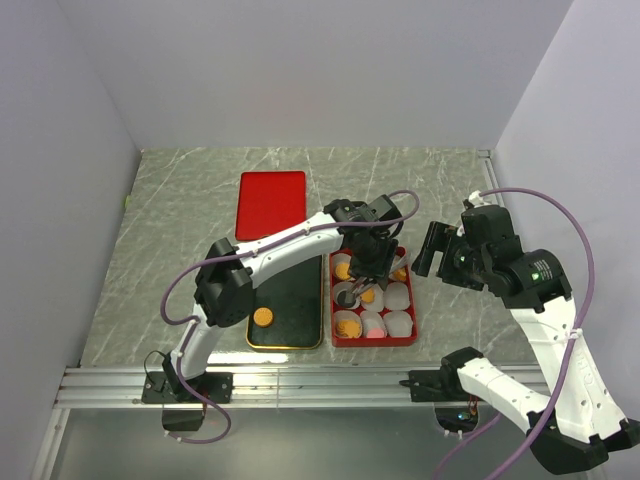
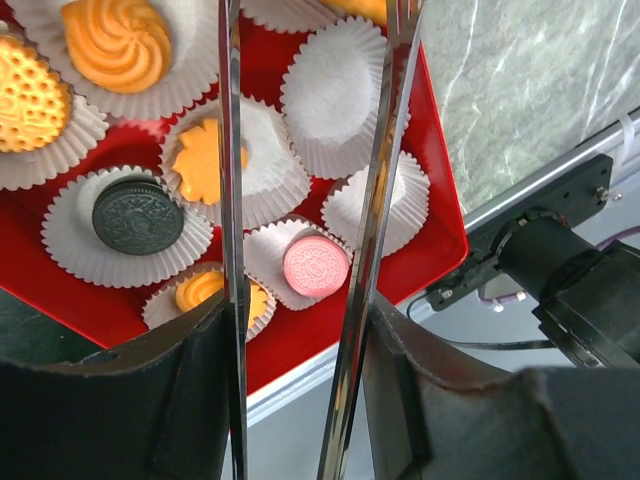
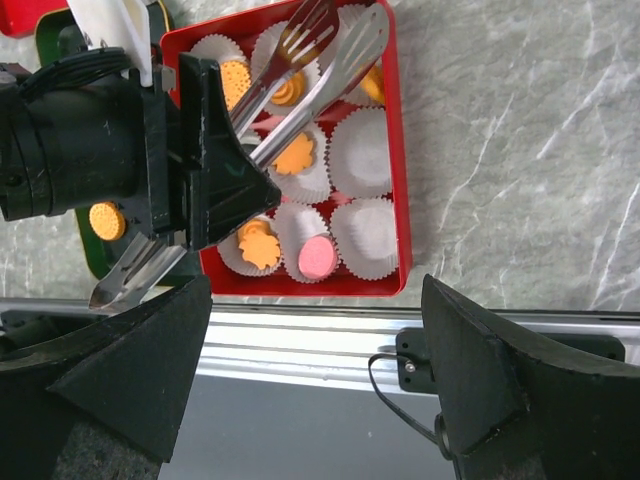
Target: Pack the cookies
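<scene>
Both arms wear white shells along their long links, with black housings at the joints; the left arm point(image 1: 270, 250) trails a lilac cable point(image 1: 166, 298) beside its near black base point(image 1: 172, 390); the right arm point(image 1: 555, 330) has a matching cable point(image 1: 548, 193), and a small green light point(image 1: 537, 266) glows on one black housing; the left gripper point(image 2: 295, 340) has matt black fingers point(image 2: 190, 400) with curved shoulders; the right gripper point(image 3: 315, 340) has blunt black wedge fingers point(image 3: 500, 380).
</scene>
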